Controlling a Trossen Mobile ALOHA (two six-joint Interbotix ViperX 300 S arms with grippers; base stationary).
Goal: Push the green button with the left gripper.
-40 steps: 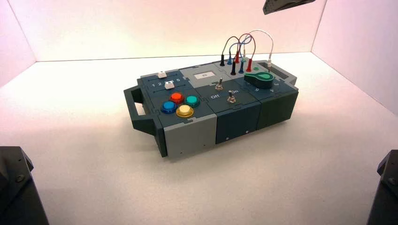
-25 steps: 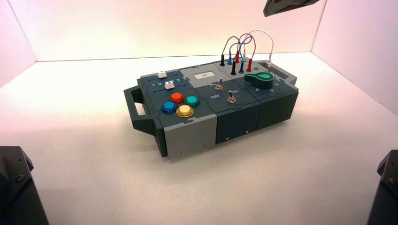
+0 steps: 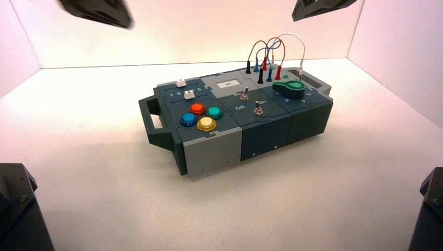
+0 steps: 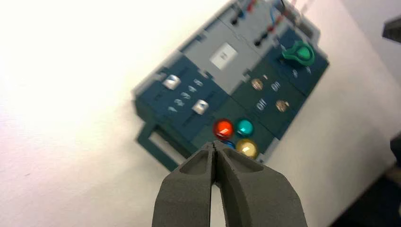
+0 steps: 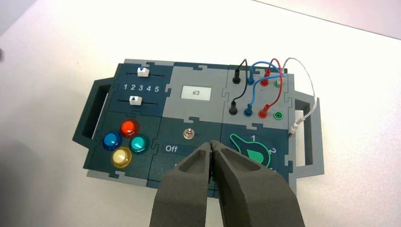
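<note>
The green button point(image 3: 214, 111) is a small teal dome on the box's near left corner, beside its red point(image 3: 197, 108), blue point(image 3: 188, 119) and yellow point(image 3: 206, 123) fellows. It also shows in the left wrist view point(image 4: 244, 127) and the right wrist view point(image 5: 139, 144). My left gripper point(image 4: 214, 144) is shut and empty, high above the box's left end; a blurred part of it point(image 3: 96, 10) shows at the high view's top left. My right gripper point(image 5: 211, 144) is shut and empty, held high over the box's right half, its edge point(image 3: 318, 6) at the top.
The dark teal and grey box point(image 3: 211, 149) stands turned on the white floor, with two white sliders point(image 3: 185, 89), two toggle switches point(image 3: 250, 102), a dark green knob point(image 3: 290, 88) and plugged wires point(image 3: 269, 55). White walls enclose the space. Black arm bases point(image 3: 18, 209) sit at the near corners.
The left gripper has come into the high view at the top left, blurred with motion. The box and the right gripper have not moved.
</note>
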